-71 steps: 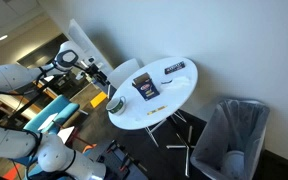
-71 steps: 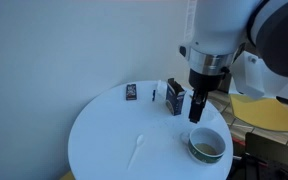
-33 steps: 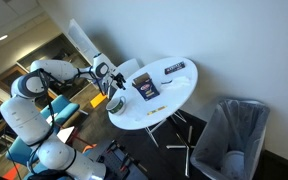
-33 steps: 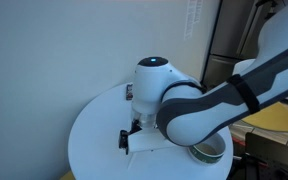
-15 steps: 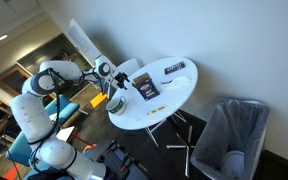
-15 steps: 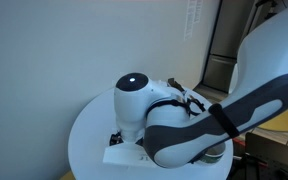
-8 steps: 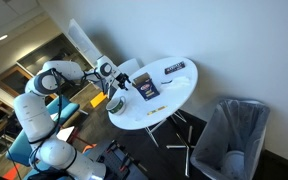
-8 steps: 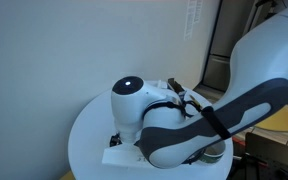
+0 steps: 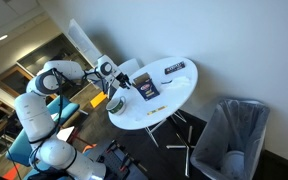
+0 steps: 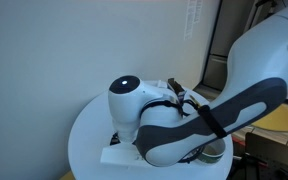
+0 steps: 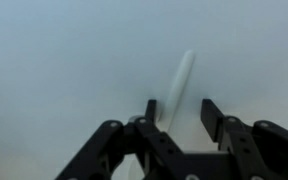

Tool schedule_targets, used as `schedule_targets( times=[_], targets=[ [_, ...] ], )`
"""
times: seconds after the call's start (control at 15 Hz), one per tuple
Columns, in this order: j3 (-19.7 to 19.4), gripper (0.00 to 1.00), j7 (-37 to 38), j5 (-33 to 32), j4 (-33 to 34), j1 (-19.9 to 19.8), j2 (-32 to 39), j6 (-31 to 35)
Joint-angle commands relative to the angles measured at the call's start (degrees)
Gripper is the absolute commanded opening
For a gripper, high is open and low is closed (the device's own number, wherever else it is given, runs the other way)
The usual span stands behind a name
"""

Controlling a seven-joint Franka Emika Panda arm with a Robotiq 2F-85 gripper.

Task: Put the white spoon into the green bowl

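In the wrist view the white spoon (image 11: 182, 75) lies on the white table, its handle running between the fingers of my gripper (image 11: 181, 105). The jaws stand apart around the handle, which lies close to the left finger (image 11: 151, 108), while a gap remains on the right side. In an exterior view the gripper (image 9: 119, 86) is low over the table's near-left part, close to the small green bowl (image 9: 115, 104). My arm (image 10: 174, 125) hides the spoon and most of the green bowl (image 10: 213, 153) in an exterior view.
The round white table (image 9: 176, 95) carries a blue box in the middle and a black rectangular item at the far edge. A grey bin (image 9: 230, 135) stands beside the table. A wall rises behind it.
The arm has shifted a good way in the exterior views, its gripper now much lower over the table. Nothing on the table has visibly moved.
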Motion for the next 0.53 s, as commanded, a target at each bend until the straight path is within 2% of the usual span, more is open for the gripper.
schedule_targets(
  times=[0.0,0.2,0.47],
  targets=[
    [0.0,0.19,0.8,-0.1,1.9,0.0,0.8,-1.4],
    [0.4,0.01,0.0,0.7,1.9,-0.4,0.5,-1.2],
    [1.5,0.03,-2.1,3.4,-0.5,-1.6,-2.8,-0.8]
  ],
)
